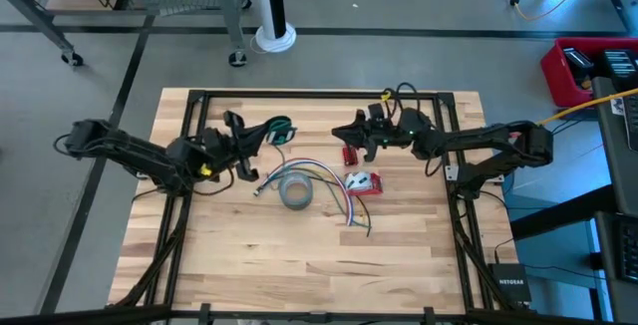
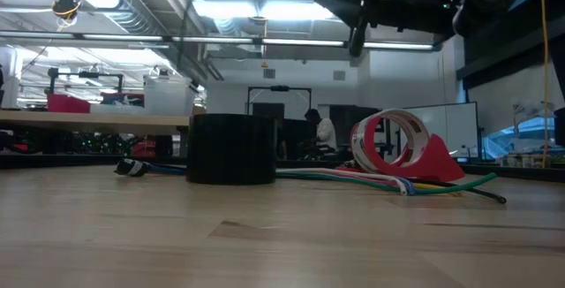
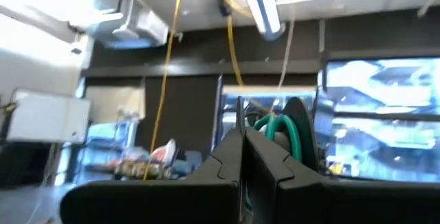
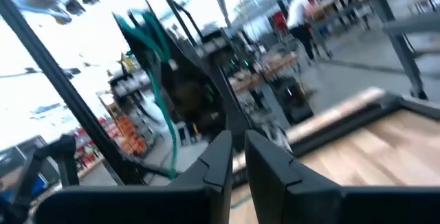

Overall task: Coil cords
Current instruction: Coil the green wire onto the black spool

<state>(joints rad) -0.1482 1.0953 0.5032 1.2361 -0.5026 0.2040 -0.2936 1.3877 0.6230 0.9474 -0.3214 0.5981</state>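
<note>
The green-and-dark cord (image 1: 280, 129) is wound into small loops and held in the air over the table's far left part. My left gripper (image 1: 257, 141) is shut at it. In the left wrist view the loops (image 3: 275, 124) stand just past the shut fingertips (image 3: 242, 141). The right wrist view shows the loops (image 4: 148, 31) with one green strand hanging below them. My right gripper (image 1: 357, 138) hovers to the right of the cord, facing it. Its fingers (image 4: 238, 148) stand a narrow gap apart and nothing shows between them. My left gripper holds the wound green cord at the loops (image 3: 269, 129), which rise just beyond its fingertips. The fingers slant upward, coming from the table's left. The fingers hide the exact place of contact. The loops are lifted clear of the table, and one strand (image 4: 165, 114) hangs slack below them.
A grey tape roll (image 1: 296, 193) stands mid-table. A bundle of coloured cords (image 1: 334, 180) fans out beside it. A red tape dispenser (image 1: 364, 182) lies to the right. A small red toothed piece (image 1: 349, 153) shows under my right gripper. A black frame (image 1: 319, 94) borders the table.
</note>
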